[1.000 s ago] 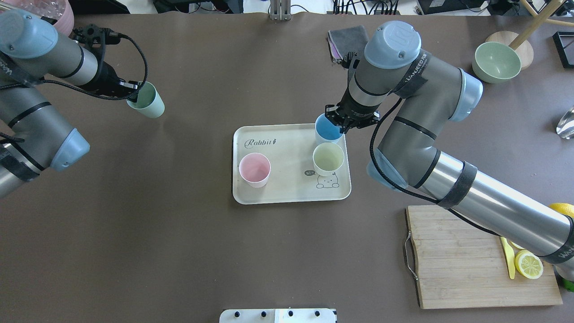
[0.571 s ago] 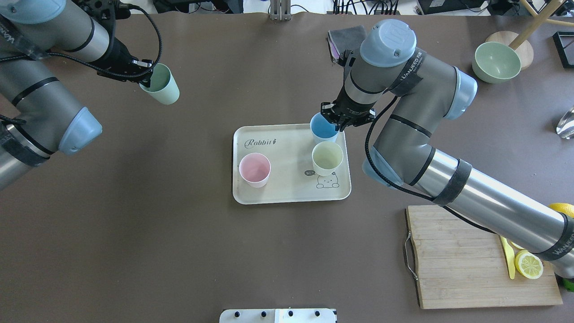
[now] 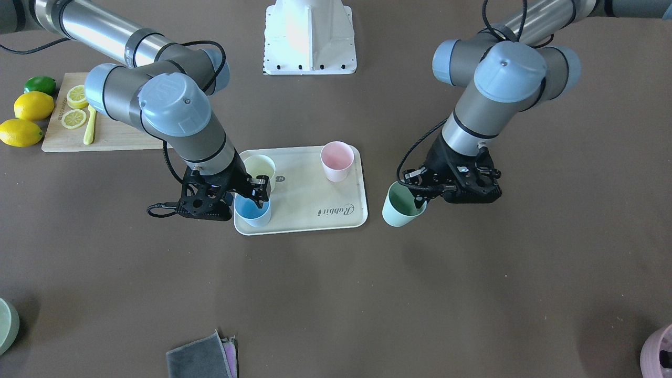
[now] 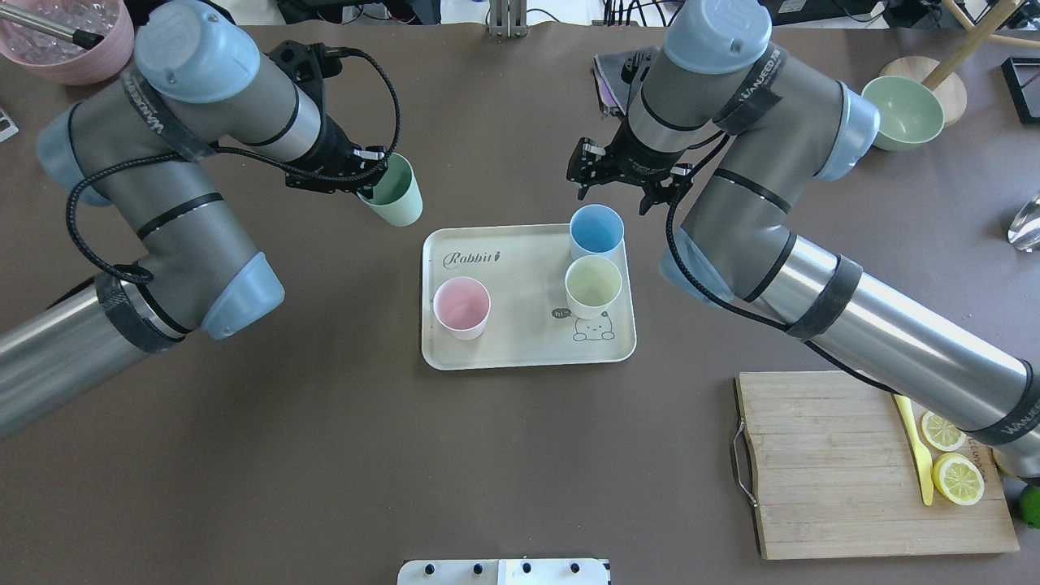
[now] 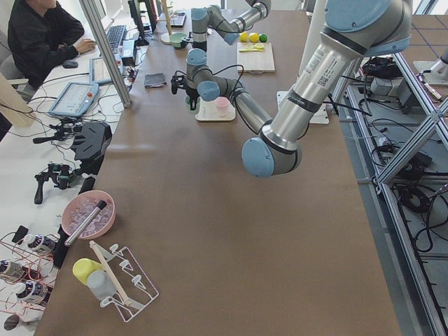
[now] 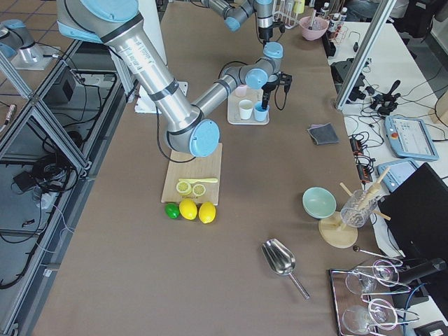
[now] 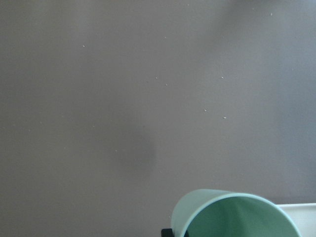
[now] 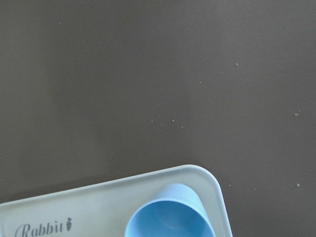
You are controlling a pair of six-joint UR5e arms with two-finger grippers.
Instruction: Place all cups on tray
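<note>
The left gripper (image 4: 376,169) is pinching the mint green plastic tumbler (image 4: 396,195) by its rim, tilted, with the cream raised-rim rectangular tray (image 4: 520,359) just beside the gripper, not beneath. The right gripper (image 4: 615,195) is hovering wide and empty just beyond the light blue tumbler (image 4: 596,230) on the tray. Risk: the tilted base may catch the tray rim and tip on release.

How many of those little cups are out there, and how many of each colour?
pale yellow cup: 1
pink cup: 1
light blue cup: 1
mint green cup: 1
Total: 4 cups
</note>
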